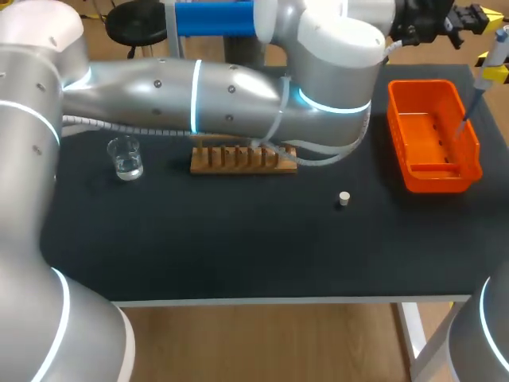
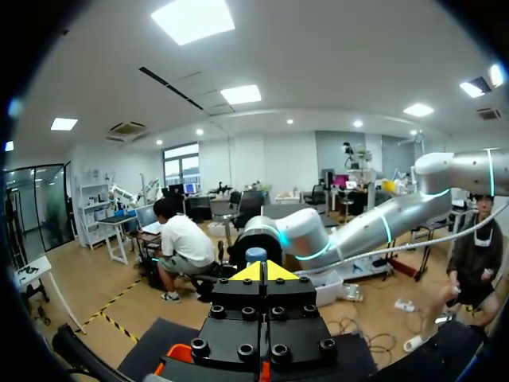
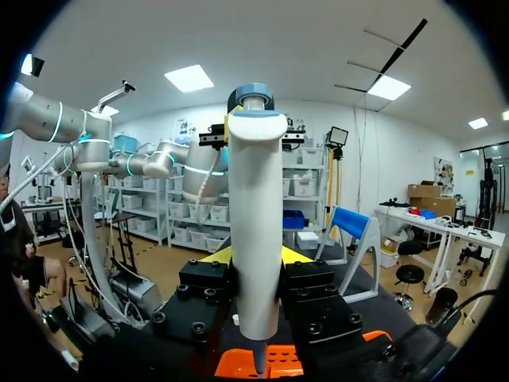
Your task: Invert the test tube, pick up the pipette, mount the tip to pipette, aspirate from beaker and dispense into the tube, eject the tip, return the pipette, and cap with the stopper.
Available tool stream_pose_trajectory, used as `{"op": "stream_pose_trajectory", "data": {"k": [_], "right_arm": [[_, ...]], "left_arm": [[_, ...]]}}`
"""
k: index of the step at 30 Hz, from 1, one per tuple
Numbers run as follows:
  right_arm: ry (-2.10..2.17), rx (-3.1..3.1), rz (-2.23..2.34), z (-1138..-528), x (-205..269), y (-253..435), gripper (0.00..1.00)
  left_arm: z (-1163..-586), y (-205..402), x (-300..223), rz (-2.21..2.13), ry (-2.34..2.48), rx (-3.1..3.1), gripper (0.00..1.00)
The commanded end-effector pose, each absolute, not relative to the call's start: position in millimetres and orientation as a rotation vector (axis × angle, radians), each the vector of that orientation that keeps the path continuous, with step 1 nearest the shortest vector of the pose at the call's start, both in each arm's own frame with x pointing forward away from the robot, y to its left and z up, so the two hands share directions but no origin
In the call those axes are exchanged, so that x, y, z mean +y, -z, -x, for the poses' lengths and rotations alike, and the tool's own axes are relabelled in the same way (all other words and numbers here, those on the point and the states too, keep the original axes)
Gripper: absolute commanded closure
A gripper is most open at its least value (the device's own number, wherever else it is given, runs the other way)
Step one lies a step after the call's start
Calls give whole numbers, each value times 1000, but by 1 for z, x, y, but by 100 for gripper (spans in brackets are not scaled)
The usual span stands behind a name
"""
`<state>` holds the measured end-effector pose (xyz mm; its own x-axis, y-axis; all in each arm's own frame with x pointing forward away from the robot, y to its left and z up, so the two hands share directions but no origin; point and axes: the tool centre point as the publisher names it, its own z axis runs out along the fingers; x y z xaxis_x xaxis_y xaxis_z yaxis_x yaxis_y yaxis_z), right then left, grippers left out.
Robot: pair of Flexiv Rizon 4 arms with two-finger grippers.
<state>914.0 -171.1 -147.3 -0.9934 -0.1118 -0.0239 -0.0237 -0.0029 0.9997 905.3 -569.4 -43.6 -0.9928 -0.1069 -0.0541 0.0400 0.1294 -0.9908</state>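
Observation:
My right gripper (image 3: pixel 254 259) is shut on the white pipette (image 3: pixel 256 199), which it holds upright. In the head view the pipette (image 1: pixel 495 49) hangs at the far right, its thin tip (image 1: pixel 469 111) slanting down over the orange bin (image 1: pixel 433 171). Only a yellow bit of the right gripper (image 1: pixel 495 73) shows there. My left arm reaches across the table, with its gripper (image 1: pixel 475 17) beside the pipette's top. In the left wrist view that gripper (image 2: pixel 262 272) is shut and empty, its tips right at the blue pipette button (image 2: pixel 256 255). I cannot make out the test tube.
A glass beaker (image 1: pixel 126 157) with clear liquid stands at the left. The wooden rack (image 1: pixel 242 157) sits mid-table, partly under my left arm. A small white stopper (image 1: pixel 343 199) lies alone on the black mat right of centre.

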Motion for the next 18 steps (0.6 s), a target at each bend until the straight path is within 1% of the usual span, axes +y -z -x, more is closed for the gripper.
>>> {"op": "stream_pose_trajectory", "data": {"k": [1,18], "right_arm": [[2174,-2176,-148,-914,-171,146,100],[2174,-2176,-148,-914,-171,146,100]], "left_arm": [[-906,50,-584,76,2077,2184,100],[-910,62,-592,102,2066,2191,100]]}}
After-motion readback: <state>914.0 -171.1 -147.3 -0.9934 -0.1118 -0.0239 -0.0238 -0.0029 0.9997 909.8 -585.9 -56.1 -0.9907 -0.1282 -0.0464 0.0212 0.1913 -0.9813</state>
